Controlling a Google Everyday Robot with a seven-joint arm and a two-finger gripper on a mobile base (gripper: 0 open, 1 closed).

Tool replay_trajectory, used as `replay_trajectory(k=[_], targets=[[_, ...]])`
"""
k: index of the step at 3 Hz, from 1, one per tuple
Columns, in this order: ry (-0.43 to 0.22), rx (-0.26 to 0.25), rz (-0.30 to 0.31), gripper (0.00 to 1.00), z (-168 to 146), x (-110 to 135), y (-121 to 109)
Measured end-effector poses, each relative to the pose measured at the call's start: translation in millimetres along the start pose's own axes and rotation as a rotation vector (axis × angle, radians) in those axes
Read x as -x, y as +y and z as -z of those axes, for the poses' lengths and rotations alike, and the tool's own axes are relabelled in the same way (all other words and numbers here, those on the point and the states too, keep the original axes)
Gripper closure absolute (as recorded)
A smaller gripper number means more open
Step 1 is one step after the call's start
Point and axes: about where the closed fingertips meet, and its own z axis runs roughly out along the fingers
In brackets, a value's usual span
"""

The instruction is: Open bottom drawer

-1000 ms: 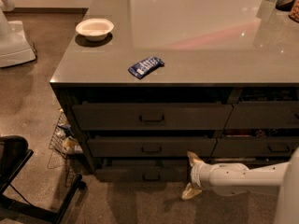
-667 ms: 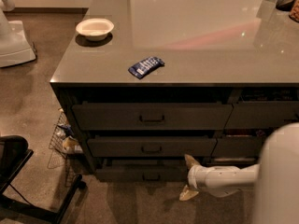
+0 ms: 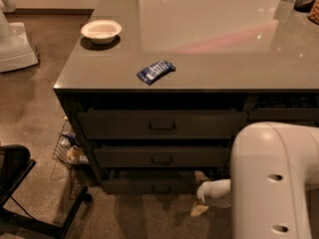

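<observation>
The bottom drawer (image 3: 144, 185) is the lowest, slimmest dark front in the left stack, with a small dark centre pull (image 3: 161, 188). It looks shut or nearly so. My gripper (image 3: 200, 193) is low by the floor at the drawer's right end, right of the pull. Its two tan fingertips (image 3: 201, 176) stand apart, one above the other, with nothing between them. My white forearm (image 3: 217, 192) runs right from it, behind the large white arm link (image 3: 276, 180).
Two taller drawers (image 3: 162, 125) sit above the bottom one, and a neighbouring stack is to the right. A white bowl (image 3: 101, 30) and a blue packet (image 3: 156, 71) lie on the counter. A wire basket (image 3: 66, 146) and a black chair base (image 3: 20, 193) stand at left.
The large white arm link has swung into the lower right of the view, hiding most of the forearm. The gripper has shifted slightly left along the bottom drawer front.
</observation>
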Motion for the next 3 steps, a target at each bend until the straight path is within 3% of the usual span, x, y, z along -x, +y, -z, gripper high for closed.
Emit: replay_trajectory(k=[2, 3], targets=[[0.022, 0.025, 0.011, 0.00, -15, 0, 11], [0.071, 0.016, 0.058, 0.00, -44, -3, 1]])
